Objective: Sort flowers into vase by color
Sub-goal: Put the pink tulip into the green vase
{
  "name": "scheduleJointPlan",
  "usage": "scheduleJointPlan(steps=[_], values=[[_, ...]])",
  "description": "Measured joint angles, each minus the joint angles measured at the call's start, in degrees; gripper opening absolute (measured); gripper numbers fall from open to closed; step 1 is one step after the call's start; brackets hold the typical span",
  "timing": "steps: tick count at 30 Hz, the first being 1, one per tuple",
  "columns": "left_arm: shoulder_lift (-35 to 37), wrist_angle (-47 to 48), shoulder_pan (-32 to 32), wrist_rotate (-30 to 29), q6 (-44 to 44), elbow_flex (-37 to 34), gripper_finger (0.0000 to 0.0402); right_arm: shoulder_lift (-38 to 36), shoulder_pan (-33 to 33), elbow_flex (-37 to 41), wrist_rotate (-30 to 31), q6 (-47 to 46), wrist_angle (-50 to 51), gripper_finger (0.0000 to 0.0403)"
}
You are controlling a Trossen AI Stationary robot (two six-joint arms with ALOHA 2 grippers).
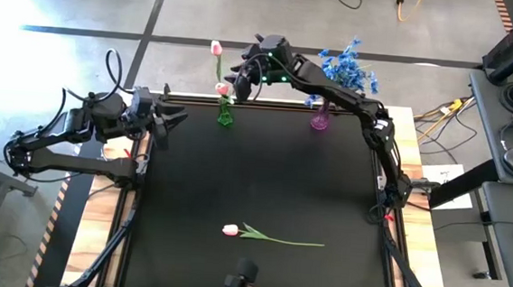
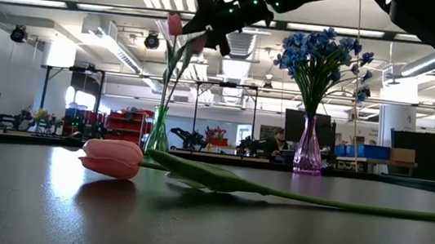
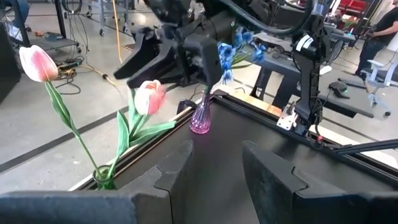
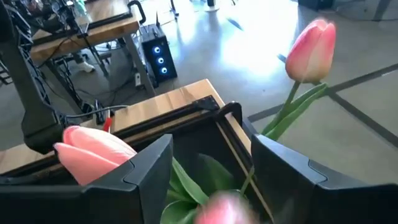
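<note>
A green vase [image 1: 225, 116] at the table's far edge holds three pink tulips, a tall one [image 1: 216, 47] and two lower ones [image 1: 223, 89]. The right gripper [image 1: 240, 81] hovers open just right of these blooms. In its wrist view a blurred pink bloom [image 4: 224, 208] lies low between the spread fingers, with others on either side [image 4: 93, 149] [image 4: 311, 50]. A purple vase [image 1: 320, 119] carries the blue flowers [image 1: 348, 68]. A fourth pink tulip [image 1: 232, 230] lies flat on the table near its front edge. My left gripper [image 1: 179, 118] waits open at the far left corner.
The black table top [image 1: 263, 180] is bare between the two vases and the lying tulip. The right arm [image 1: 367, 115] passes over the purple vase. A camera mount [image 1: 245, 278] stands at the near edge, and wooden side strips [image 1: 415, 145] flank the table.
</note>
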State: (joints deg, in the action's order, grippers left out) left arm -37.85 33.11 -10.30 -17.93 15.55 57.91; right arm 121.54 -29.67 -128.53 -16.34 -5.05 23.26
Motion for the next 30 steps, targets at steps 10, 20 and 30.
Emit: scheduleJointPlan(steps=[10,20,30], values=[[0.1,0.0,0.0,0.1,0.0,0.0,0.0122,0.7,0.3,-1.8,0.5,-3.2,2.0,0.0237],[0.1,-0.1,0.0,-0.1,0.1,-0.5,0.0121,-7.7,1.1,-5.8,3.8,6.2,13.7,0.0248],[1.6,-7.9,-0.7,1.6,-3.0,-8.2,0.0044,-17.7,8.4,-4.2,5.5,8.0,39.0,0.0037]])
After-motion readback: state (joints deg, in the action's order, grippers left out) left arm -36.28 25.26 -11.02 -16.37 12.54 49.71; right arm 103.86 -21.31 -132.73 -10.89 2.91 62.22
